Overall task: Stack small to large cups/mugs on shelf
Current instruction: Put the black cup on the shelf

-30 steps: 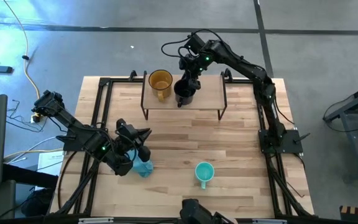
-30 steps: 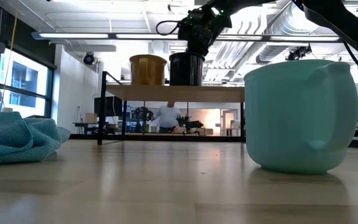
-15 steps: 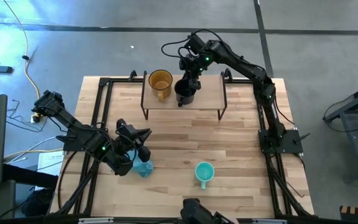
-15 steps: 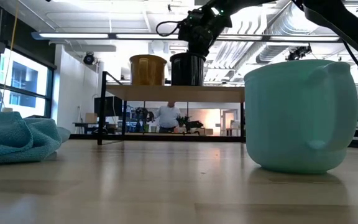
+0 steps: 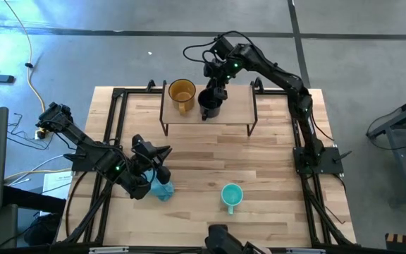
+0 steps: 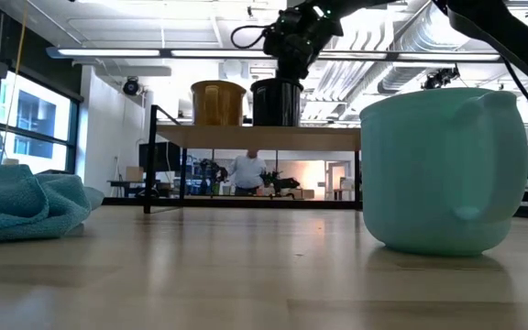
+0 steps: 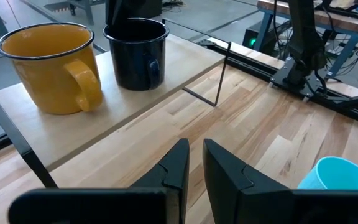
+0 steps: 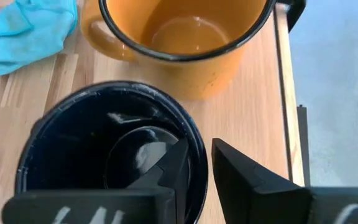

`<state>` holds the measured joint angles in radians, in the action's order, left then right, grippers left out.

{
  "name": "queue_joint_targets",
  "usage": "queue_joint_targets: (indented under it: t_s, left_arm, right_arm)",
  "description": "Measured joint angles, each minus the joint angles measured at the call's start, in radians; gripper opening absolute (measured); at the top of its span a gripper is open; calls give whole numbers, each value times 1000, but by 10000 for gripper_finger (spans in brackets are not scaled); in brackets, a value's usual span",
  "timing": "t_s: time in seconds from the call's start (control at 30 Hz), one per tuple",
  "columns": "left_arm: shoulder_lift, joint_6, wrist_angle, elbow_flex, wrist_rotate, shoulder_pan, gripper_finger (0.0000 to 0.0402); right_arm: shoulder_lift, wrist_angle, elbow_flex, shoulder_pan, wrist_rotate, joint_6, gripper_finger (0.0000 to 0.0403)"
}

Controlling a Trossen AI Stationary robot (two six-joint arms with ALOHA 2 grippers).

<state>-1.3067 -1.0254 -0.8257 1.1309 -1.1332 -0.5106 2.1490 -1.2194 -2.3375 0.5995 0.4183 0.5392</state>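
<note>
At the upper middle of the high view, the right gripper (image 5: 216, 89) hangs over the black mug (image 5: 210, 104), its jaws straddling the mug's rim with a narrow gap between them, one finger (image 8: 174, 163) inside the cup and the other outside. Whether they pinch the wall or have let go, I cannot tell. The black mug stands upright on the shelf (image 5: 238, 113), just beside the amber mug (image 5: 182, 94), which sits to its left in the frame, apart from it. Lower down, right of centre, the teal mug (image 5: 230, 196) stands alone on the table (image 5: 273, 176). At the lower left, the left gripper (image 5: 155, 164) waits high over the table next to a blue cloth (image 5: 163, 189), jaws nearly together with a slim gap and holding nothing.

The step in hand looks like setting the black mug down on the shelf. Nothing is nested yet. Next, the right gripper would need to lift straight clear of the rim without tipping the mug, then the mugs want nesting, the black into the amber and the teal into the black.
</note>
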Motion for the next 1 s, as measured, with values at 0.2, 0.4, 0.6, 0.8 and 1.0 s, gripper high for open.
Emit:
queue_joint_targets:
  t_s: [0.2, 0.4, 0.6, 0.8, 1.0]
  left_arm:
    - [0, 4, 0, 0, 0, 0, 37]
    - [0, 4, 0, 0, 0, 0, 37]
    - [0, 4, 1, 0, 7, 0, 37]
    - [0, 4, 1, 0, 19, 0, 37]
    - [0, 9, 1, 0, 19, 0, 37]
  right_arm:
    - [0, -39, -17, 8, 0, -36, 65]
    - [0, -75, -17, 9, -23, -46, 65]
    - [0, -85, -17, 9, -24, -71, 65]
    - [0, -108, -17, 9, -26, -63, 50]
    - [-2, -106, -17, 9, -29, -34, 8]
